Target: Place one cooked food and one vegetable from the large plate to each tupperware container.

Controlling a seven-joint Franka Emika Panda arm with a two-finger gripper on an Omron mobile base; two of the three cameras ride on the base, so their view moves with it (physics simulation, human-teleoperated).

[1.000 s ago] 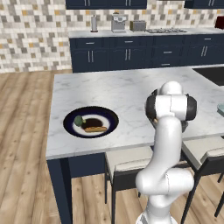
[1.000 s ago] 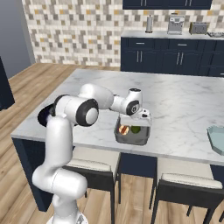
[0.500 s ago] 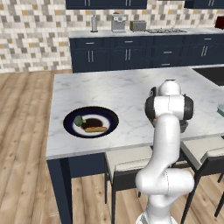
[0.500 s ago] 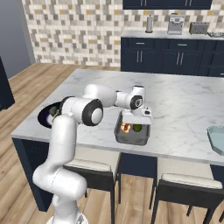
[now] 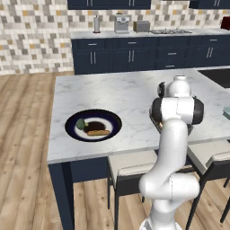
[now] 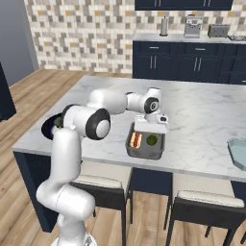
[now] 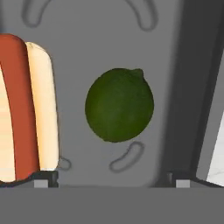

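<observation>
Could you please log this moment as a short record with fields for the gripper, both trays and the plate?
gripper: open, empty, above the dark grey rounded tray
dark grey rounded tray: near the marble island's front edge; holds a hot dog in a bun and a round green vegetable, lying apart
pale teal tray: at the island's right end
wide dark-rimmed round plate: still carries a green item and two brown foods

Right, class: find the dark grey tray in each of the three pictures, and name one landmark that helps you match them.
Left base view: mostly hidden behind the arm; its edge shows right of centre, dark grey tray.
Right base view: centre, at the counter's near edge.
Hand view: its grey floor is the background.
Shared landmark: the hot dog inside it.
</observation>
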